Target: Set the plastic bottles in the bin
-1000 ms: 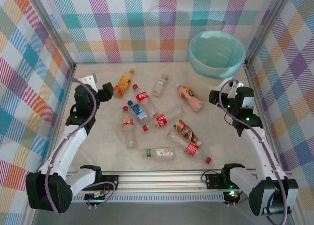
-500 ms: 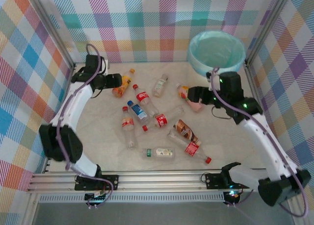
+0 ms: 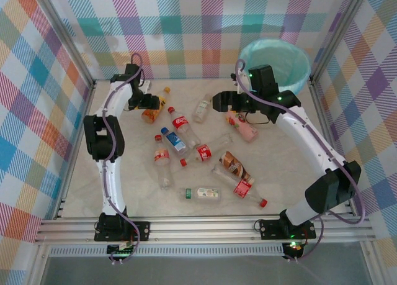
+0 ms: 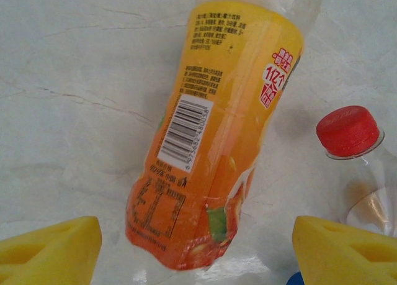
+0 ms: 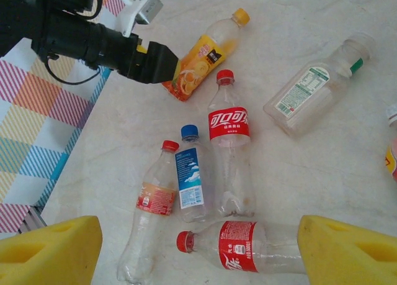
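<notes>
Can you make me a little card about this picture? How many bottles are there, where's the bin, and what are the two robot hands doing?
bottles: ten, all lying on the table
bin: far right corner, mint-green bag, no bottle seen inside
left gripper: open, one pad on each side of the orange bottle at its base, not touching it
right gripper: open, empty, hovering over the bottles
task: not begun; no bottle held
</notes>
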